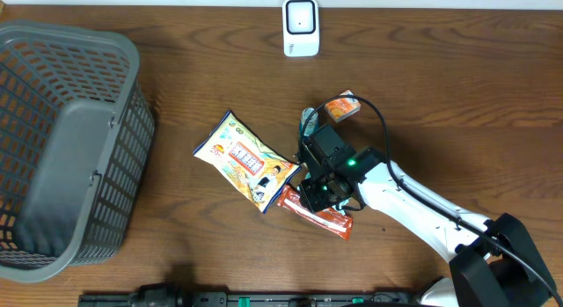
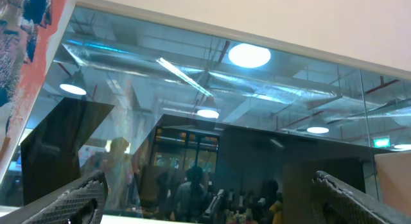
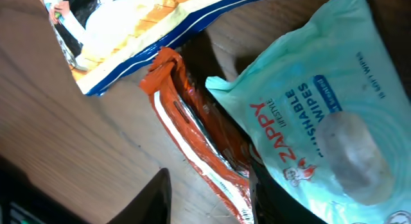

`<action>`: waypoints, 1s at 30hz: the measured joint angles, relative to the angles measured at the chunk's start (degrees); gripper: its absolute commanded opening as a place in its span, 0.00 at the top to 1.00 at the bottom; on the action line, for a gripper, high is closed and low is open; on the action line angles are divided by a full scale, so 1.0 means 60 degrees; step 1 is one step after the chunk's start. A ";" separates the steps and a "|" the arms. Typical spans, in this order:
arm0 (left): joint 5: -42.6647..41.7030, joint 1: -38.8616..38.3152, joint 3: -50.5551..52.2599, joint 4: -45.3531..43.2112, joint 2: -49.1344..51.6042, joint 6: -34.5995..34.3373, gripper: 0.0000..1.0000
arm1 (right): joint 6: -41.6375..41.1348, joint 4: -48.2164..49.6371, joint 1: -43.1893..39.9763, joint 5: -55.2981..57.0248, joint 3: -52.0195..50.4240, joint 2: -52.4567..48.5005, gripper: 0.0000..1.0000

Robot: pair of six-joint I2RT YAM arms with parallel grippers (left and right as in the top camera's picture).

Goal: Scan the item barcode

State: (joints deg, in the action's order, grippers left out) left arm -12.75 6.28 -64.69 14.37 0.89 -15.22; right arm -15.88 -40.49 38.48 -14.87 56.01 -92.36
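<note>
Right wrist view: the right pincer (image 3: 209, 189) holds its two fingers apart. The orange packet (image 3: 192, 128) lies flat on the desk (image 3: 77, 160) between them and is not clamped. Its long axis runs away from the camera, beside the wipes pack (image 3: 321, 121). Seen from overhead, the right arm stretches from the near right corner, low over the packet, so it is the nearer arm. The left pincer (image 2: 210, 182), spread wide, points upward. The scanner (image 1: 301, 27) stands at the far edge.
</note>
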 measured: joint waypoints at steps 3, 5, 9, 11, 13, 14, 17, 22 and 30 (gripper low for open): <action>0.0000 0.0000 0.0000 0.0000 0.0000 0.0000 0.00 | 0.0266 0.0007 0.0000 0.0073 0.0000 0.0000 0.58; 0.0000 0.0000 0.0000 0.0000 0.0000 -0.0004 0.00 | 0.0488 0.0189 0.0000 0.0098 -0.0055 0.0000 0.54; 0.0000 0.0000 0.0000 0.0004 0.0000 -0.0004 0.00 | 0.0736 0.1009 -0.0015 0.0135 -0.0568 0.0004 0.53; 0.0000 0.0000 0.0000 0.0000 0.0000 -0.0004 0.00 | 0.0772 0.1158 -0.0058 0.0127 -0.0874 0.0000 0.53; 0.0000 0.0000 0.0000 -0.0004 0.0000 -0.0004 0.00 | 0.0809 0.1249 -0.0186 0.0131 -0.1144 -0.0004 0.52; 0.0000 0.0000 0.0000 0.0000 0.0000 -0.0004 0.00 | 0.0812 0.1268 -0.0255 0.0131 -0.1206 -0.0007 0.51; 0.0000 0.0000 0.0000 -0.0004 0.0000 -0.0004 0.00 | 0.0816 0.1319 -0.0368 0.0109 -0.1228 -0.0033 0.52; 0.0000 0.0000 0.0000 -0.0004 0.0000 -0.0004 0.00 | 0.0867 0.1362 -0.0466 -0.0474 -0.1228 -0.0528 0.58; 0.0000 0.0000 0.0000 -0.0004 0.0000 -0.0004 0.00 | 0.0903 0.1315 -0.0466 -0.1818 -0.1162 -0.0980 0.69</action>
State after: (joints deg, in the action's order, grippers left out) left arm -12.75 6.28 -64.69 14.35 0.89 -15.25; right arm -10.46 -32.60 35.68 -25.78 49.04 -98.24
